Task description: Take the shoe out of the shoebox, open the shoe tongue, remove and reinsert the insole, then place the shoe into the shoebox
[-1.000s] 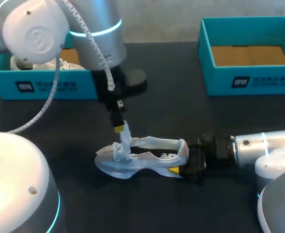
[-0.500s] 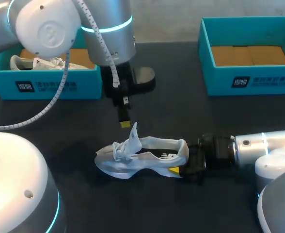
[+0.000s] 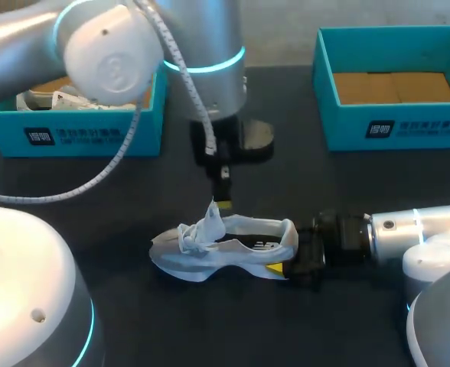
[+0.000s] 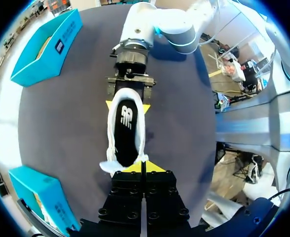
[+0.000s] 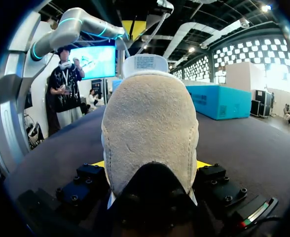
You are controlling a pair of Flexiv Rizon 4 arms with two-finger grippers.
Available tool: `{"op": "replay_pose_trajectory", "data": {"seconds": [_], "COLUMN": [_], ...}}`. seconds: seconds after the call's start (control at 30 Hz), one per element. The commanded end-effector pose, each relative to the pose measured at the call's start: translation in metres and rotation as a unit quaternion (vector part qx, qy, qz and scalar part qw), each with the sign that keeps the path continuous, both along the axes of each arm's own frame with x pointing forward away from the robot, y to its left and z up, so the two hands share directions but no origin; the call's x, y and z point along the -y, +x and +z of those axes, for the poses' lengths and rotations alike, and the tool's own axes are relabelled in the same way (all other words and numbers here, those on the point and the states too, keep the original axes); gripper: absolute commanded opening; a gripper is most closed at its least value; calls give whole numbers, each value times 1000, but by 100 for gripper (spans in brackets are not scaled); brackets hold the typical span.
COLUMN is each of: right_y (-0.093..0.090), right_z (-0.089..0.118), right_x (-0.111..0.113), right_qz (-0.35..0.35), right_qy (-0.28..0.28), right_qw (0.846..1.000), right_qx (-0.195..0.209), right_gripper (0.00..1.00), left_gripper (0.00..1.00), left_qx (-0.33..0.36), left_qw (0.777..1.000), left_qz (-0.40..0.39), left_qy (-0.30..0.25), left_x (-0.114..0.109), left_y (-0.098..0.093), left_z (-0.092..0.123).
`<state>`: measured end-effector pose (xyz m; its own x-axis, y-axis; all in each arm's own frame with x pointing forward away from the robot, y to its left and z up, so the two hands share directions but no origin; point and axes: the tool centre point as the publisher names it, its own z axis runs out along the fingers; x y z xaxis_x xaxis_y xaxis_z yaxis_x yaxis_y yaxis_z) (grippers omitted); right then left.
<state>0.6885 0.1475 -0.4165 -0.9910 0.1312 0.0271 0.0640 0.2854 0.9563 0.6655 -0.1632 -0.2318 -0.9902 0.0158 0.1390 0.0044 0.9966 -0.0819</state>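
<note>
A white shoe lies on the black table, toe to the left, its tongue standing up. My right gripper is shut on the heel from both sides; in the right wrist view the tan heel fills the space between its fingers. My left gripper hangs shut just above the shoe's opening, touching nothing. Looking down from the left wrist, its shut yellow tips sit over the shoe, whose black insole shows inside.
A teal shoebox at the back left holds another white shoe. A second teal shoebox at the back right shows only its cardboard floor. Bare black table lies in front of the shoe.
My left gripper stayed shut and moved right to above the shoe's opening. The tongue stays upright. My right arm and the shoe kept still.
</note>
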Motion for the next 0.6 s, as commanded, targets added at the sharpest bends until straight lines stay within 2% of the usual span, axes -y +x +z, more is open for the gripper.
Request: {"op": "replay_pose_trajectory", "data": {"seconds": [0.03,0.33,0.6], "right_y": [-1,-1,-1], "right_z": [0,0,0], "right_x": [1,1,1], "right_qz": [-1,-1,-1], "right_qy": [-1,-1,-1], "right_qw": [1000,1000,1000], "right_qx": [0,0,0], "right_gripper": [0,0,0], "left_gripper": [0,0,0], "left_qx": [-8,-4,-13], "left_qw": [1000,999,998], "left_qz": [-14,-40,-56], "left_qy": [20,20,13], "left_x": [29,51,52], "left_y": [2,5,13], "left_z": [-13,-44,-75]}}
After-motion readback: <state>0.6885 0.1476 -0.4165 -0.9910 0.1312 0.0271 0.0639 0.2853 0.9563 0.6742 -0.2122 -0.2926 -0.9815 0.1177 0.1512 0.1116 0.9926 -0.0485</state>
